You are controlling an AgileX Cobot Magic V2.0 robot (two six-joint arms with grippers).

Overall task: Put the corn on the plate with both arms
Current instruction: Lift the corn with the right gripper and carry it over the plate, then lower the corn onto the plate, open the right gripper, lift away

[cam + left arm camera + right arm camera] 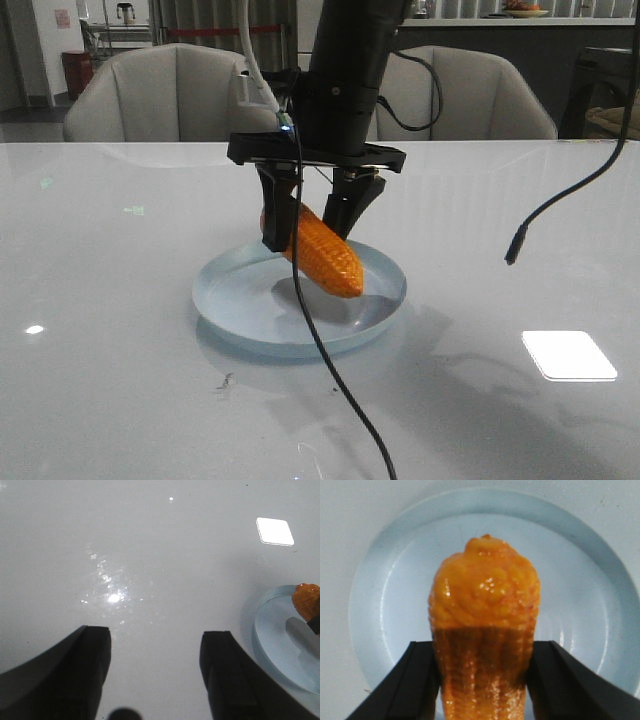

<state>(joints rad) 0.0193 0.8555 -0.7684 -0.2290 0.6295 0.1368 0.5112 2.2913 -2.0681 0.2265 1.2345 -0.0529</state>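
The orange corn (325,255) is clamped between the black fingers of my right gripper (308,238) and hangs tilted, with one end pointing down over the pale blue plate (240,320). I cannot tell whether that end touches the plate. In the right wrist view the gripper (482,647) is shut on the corn (485,595), with the plate (395,580) beneath. My left gripper (156,632) is open and empty over the bare white table. The plate's rim (272,625) and one end of the corn (306,600) show at the side of its view.
A loose black cable end (515,255) dangles over the table at the right. Another black cable (330,370) runs from the arm down toward the front edge. Two beige chairs (170,95) stand behind the table. A bright light patch (568,355) reflects on the glossy surface.
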